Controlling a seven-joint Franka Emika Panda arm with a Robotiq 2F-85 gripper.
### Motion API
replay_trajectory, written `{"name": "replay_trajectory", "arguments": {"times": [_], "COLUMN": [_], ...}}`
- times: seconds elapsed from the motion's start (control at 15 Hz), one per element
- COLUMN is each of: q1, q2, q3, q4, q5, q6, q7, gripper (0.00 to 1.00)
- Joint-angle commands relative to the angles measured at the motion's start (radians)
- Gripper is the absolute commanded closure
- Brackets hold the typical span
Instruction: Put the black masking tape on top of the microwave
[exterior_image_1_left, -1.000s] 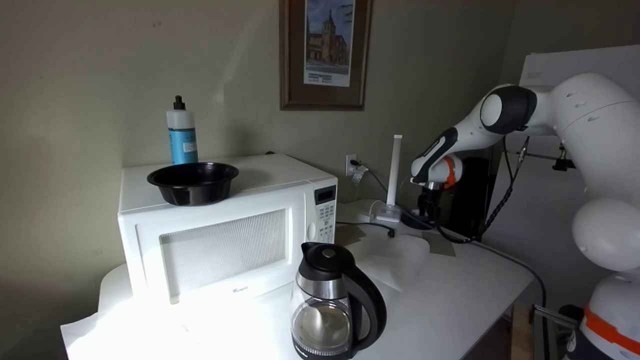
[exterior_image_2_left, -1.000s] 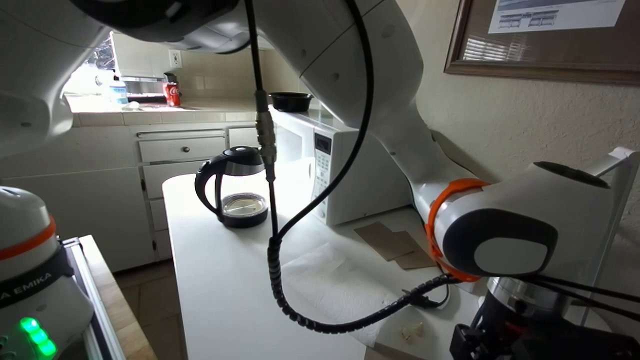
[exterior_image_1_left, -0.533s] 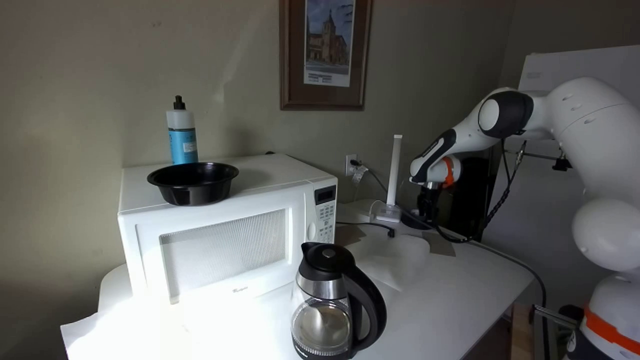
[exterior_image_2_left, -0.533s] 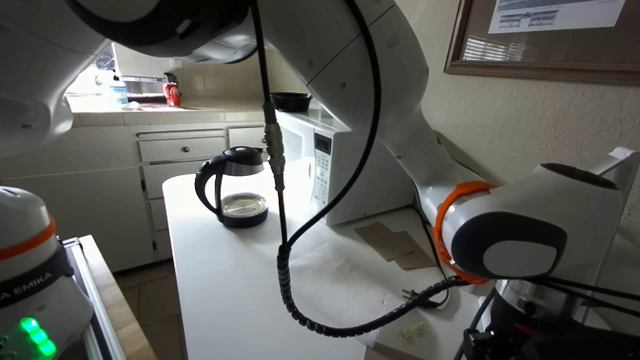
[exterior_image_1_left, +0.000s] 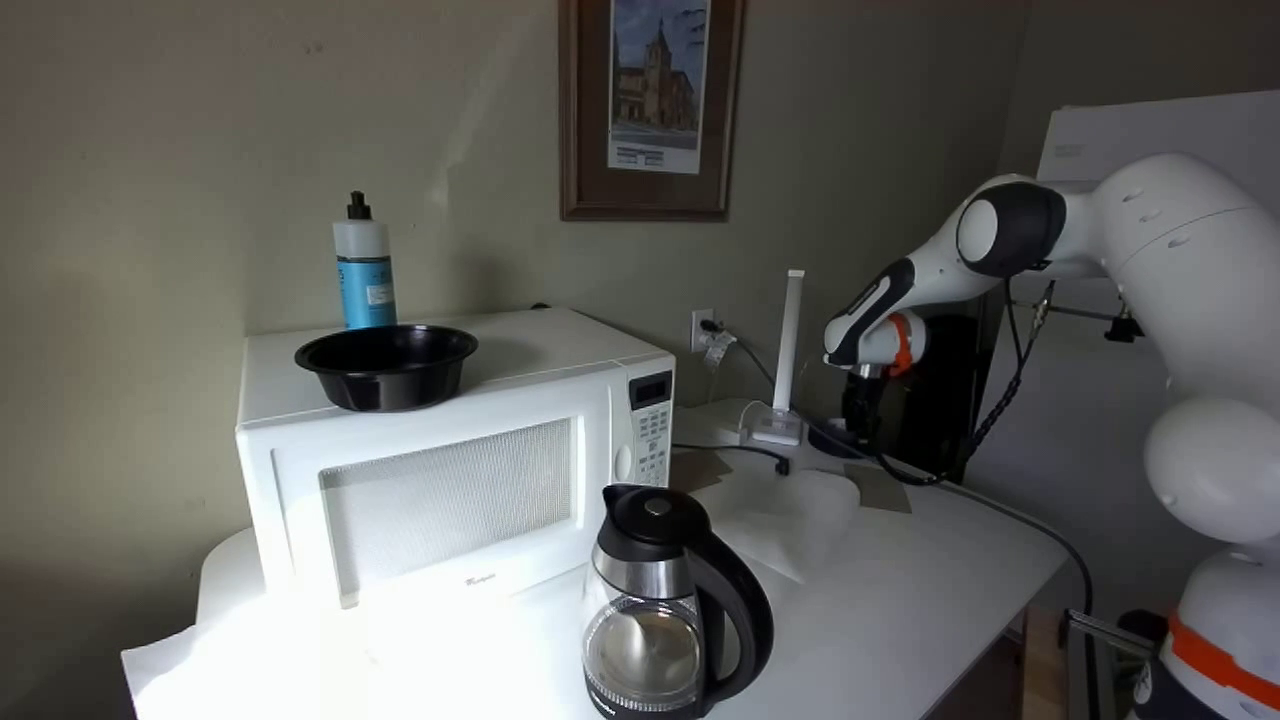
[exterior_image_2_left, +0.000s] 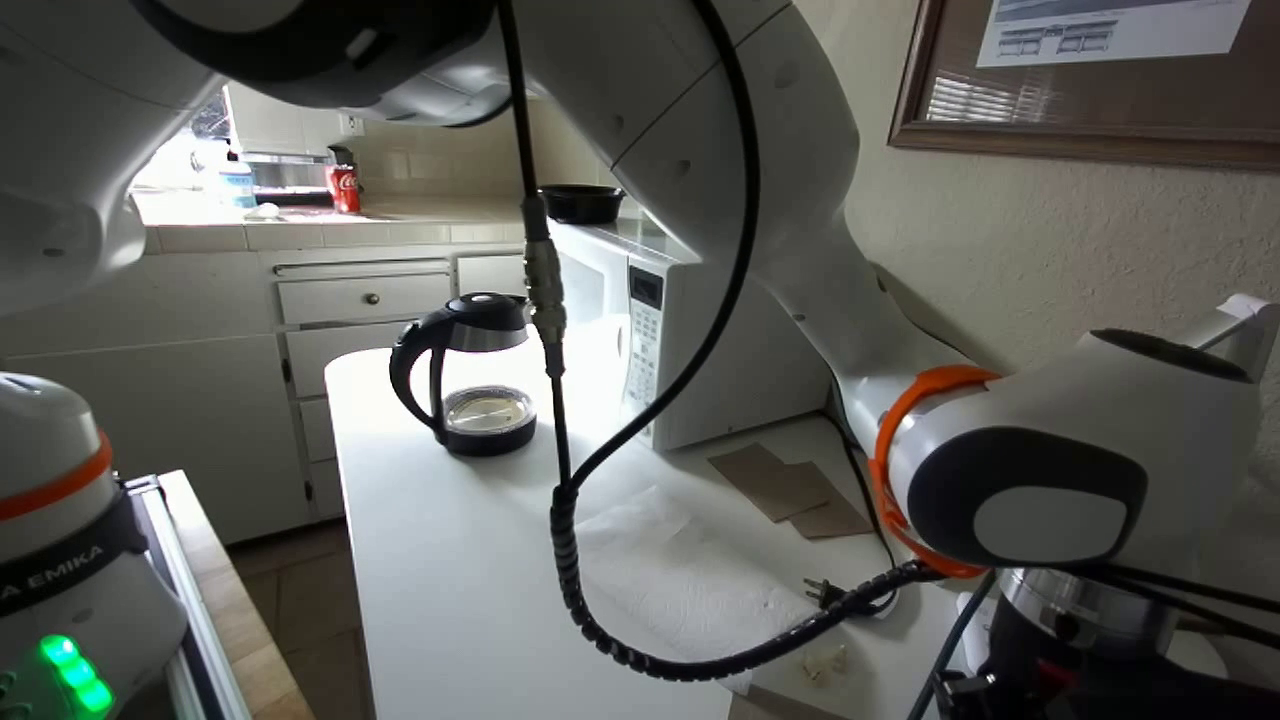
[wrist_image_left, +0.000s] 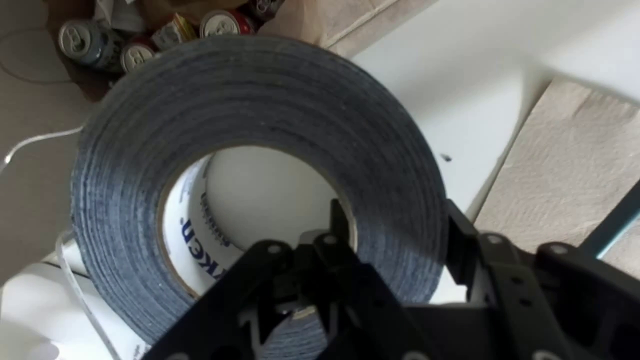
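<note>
The black masking tape (wrist_image_left: 240, 95) fills much of the wrist view as a thick ring, its pale core showing inside. My gripper (wrist_image_left: 395, 225) is shut on the ring's wall, with a finger (wrist_image_left: 339, 220) inside the hole and the opposite finger (wrist_image_left: 457, 235) against the outer edge. In an exterior view the tape (exterior_image_1_left: 828, 440) lies at the table's far corner, partly covered by my gripper (exterior_image_1_left: 858, 425). Both exterior views show the white microwave (exterior_image_1_left: 560, 345); a black bowl (exterior_image_1_left: 385, 385) rests on its top.
A glass carafe (exterior_image_1_left: 650, 610) stands before the microwave. Beside the tape rises a white upright device (exterior_image_1_left: 788, 350) with cables. A soap bottle (exterior_image_1_left: 365, 275) is at the microwave's back. Brown paper pieces (exterior_image_2_left: 790, 490) and a power plug (exterior_image_2_left: 825, 592) lie on the table.
The jaws have come together on the tape's wall. In the exterior views the hand has shifted slightly to the right, and the tape appears to have shifted a little too.
</note>
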Motion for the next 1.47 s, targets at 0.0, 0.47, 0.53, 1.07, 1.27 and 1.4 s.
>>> {"name": "replay_trajectory", "arguments": {"times": [0.0,0.47,0.53,1.07,1.27,1.4], "q1": [-0.028,-0.061,-0.049,-0.016,-0.028,0.033], "q2": [-0.141,-0.432,-0.475,-0.810,-0.954,-1.052], "q3": [-0.031,-0.046,-0.054,-0.013,0.073,0.101], "q4": [-0.139,-0.460,-0.510,-0.942,-1.103,-1.174], "q5": [0.031,-0.018,-0.031,-0.085,0.013,0.145], "q6": [0.050,0.237,0.272,0.628,0.703,0.678], "q7": [0.044,-0.071,-0.080,-0.251,-0.408,-0.542], "gripper": [0.79,0.79,0.79,0.79,0.79,0.79]}}
